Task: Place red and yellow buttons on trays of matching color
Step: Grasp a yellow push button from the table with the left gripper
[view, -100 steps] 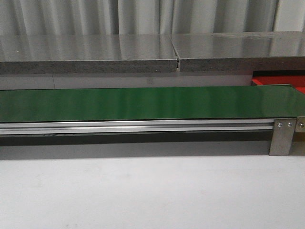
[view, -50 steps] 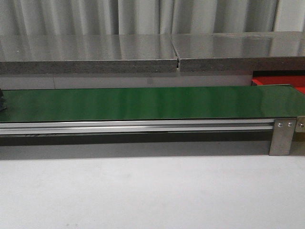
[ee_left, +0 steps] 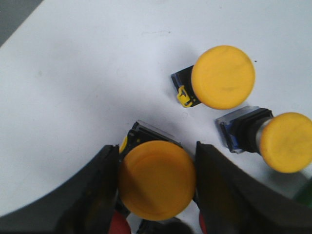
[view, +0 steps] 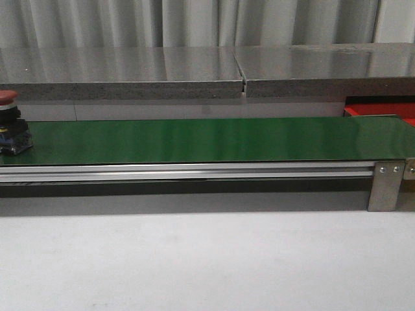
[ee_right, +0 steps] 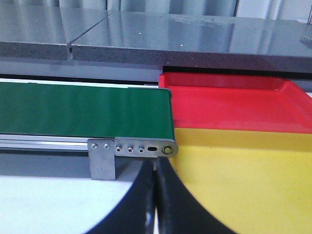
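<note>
Sitting between left fingers (ee_left: pixel 97 195): red button (ee_left: pixel 156 179).

Looks like an industrial automation lab or test cell. Marked as such by a green conveyor belt (view: pixel 207 139) on an aluminium rail (view: pixel 188 172) with a bolted metal bracket (view: pixel 384 184), a grey stone-topped ledge (view: pixel 194 71) before pleated curtains (view: pixel 194 23), a plain white desk (view: pixel 207 265), and red (ee_right: pixel 229 107) and yellow sorting trays (ee_right: pixel 243 180) at the belt's end.
</note>
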Controlling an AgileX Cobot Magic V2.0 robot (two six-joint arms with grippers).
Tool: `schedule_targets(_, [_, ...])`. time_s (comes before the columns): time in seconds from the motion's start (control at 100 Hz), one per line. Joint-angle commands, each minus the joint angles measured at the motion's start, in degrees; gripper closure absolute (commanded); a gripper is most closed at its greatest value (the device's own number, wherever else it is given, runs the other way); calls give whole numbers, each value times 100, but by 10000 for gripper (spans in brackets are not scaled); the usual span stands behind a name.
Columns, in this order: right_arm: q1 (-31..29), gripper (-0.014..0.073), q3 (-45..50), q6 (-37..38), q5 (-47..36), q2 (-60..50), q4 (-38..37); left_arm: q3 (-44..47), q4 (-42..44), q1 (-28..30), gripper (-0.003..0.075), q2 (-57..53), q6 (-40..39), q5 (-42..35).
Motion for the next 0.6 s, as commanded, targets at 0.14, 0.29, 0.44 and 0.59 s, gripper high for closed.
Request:
schedule_targets(0.14, [-27, 660, -56, -17, -419, -82, -49, -195, -42, -6, 428, -973, 116, 192])
schedule_targets(0.29, [-27, 660, -56, -17, -419, -82, -49, -182, -42, -103, 428, -1338, 138, 393])
schedule_targets(0.44, [-27, 660, -56, -17, -419, -82, -49, 25, -42, -374, 428, -1645, 151, 500])
schedule_targets(0.59, [-27, 660, -56, -17, -419, -82, -49, 548, -52, -745, 428, -2007, 159, 361])
